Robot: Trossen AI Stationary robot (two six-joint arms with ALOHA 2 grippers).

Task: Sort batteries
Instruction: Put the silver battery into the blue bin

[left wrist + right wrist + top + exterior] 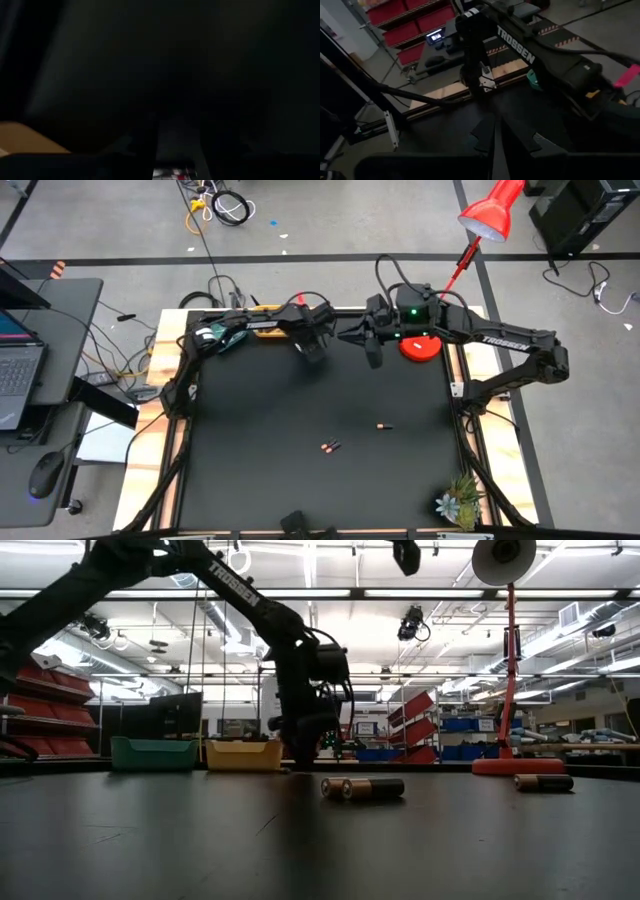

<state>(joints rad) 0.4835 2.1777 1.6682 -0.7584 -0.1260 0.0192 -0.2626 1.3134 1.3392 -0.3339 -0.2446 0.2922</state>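
Note:
Two dark batteries with copper ends point(362, 787) lie on their sides, close together, mid-table point(330, 446). A third point(543, 782) lies to their right point(384, 425). My left gripper point(312, 352) points steeply down near the far edge, just right of the yellow bowl point(243, 754) and the teal bowl point(153, 753). It is open and empty. My right gripper point(375, 358) is shut on nothing and hangs high over the far part of the table, beside the left one. My left gripper has nothing between its two fingers, which come from above, pointing steeply down.
A red lamp stands on its round base point(420, 348) at the far right, its pole point(510, 670) rising beside my right arm. A small plant point(458, 502) sits at the near right corner. The black table top point(260, 430) lies bare around the batteries.

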